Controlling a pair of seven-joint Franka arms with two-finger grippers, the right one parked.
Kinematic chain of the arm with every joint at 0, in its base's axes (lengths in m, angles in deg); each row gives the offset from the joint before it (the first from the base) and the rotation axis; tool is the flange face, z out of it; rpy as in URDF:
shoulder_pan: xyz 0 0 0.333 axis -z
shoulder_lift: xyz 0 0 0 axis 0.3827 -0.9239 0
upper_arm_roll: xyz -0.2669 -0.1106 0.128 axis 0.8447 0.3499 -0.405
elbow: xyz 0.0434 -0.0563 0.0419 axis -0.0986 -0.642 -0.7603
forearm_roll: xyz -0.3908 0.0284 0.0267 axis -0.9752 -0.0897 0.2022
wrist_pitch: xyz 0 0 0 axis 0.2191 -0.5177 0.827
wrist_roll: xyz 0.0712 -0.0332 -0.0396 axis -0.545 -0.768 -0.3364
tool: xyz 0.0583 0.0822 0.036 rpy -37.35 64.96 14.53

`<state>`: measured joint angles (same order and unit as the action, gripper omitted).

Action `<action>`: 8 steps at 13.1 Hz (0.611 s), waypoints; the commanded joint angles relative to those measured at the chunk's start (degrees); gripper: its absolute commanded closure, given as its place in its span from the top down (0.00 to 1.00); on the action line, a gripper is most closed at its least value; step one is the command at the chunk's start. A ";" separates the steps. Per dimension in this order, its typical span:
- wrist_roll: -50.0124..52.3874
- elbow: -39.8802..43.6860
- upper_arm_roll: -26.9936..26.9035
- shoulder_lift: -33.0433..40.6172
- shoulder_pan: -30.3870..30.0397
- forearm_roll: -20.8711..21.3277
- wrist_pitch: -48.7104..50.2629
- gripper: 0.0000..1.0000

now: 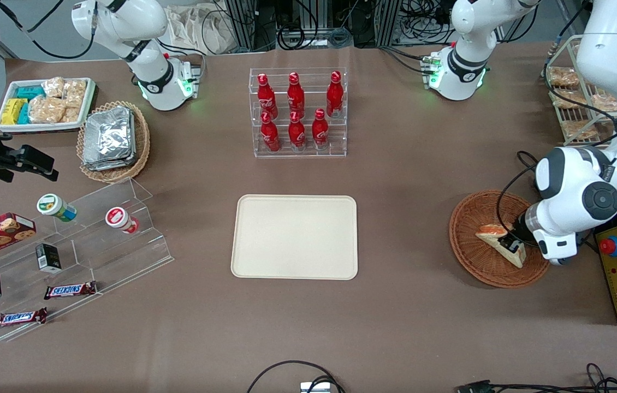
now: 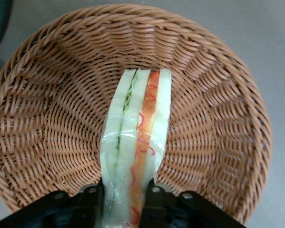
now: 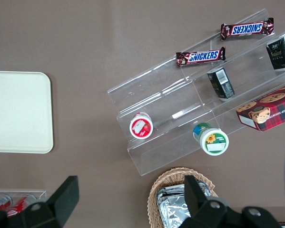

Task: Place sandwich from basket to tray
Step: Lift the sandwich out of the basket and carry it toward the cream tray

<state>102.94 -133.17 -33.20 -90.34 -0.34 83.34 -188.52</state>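
— Sandwich [image 2: 136, 142] first: where do you have it?

— It sits in the reddish-brown wicker basket [image 1: 467, 218] at the working arm's end of the table [image 1: 407, 180]. Your claw [image 2: 124, 202] is down inside the basket with one finger on each bread face, pinching the wedge near one end. You see the green and orange filling layers running between the fingers [image 2: 91, 199], so you hold it across its thickness, which should keep the layers together.

— Is it lifted yet?

— You cannot tell for sure. In the front view the wedge lies tilted over the basket floor, its point away from the tray [image 1: 294, 237].

— Why that grip?

— Squeezing the flat faces gives you broad contact on a soft thing; grip gently, or the bread may crush.

— And the tray?

— It lies bare in the middle of the table, well apart from the basket, nearer the front camera than the rack of red bottles [image 1: 297, 112]. You need to clear the basket rim first.
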 commanded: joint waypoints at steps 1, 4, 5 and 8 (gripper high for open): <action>-1.35 1.80 1.72 3.22 0.34 0.86 4.89 0.00; -1.79 7.59 7.15 3.14 0.34 1.12 13.49 0.00; -1.79 10.40 9.61 2.88 0.34 1.12 17.44 0.00; -1.44 16.83 14.64 1.91 1.73 1.04 24.15 0.00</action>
<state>101.59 -120.82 -20.63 -87.42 0.12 83.61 -168.25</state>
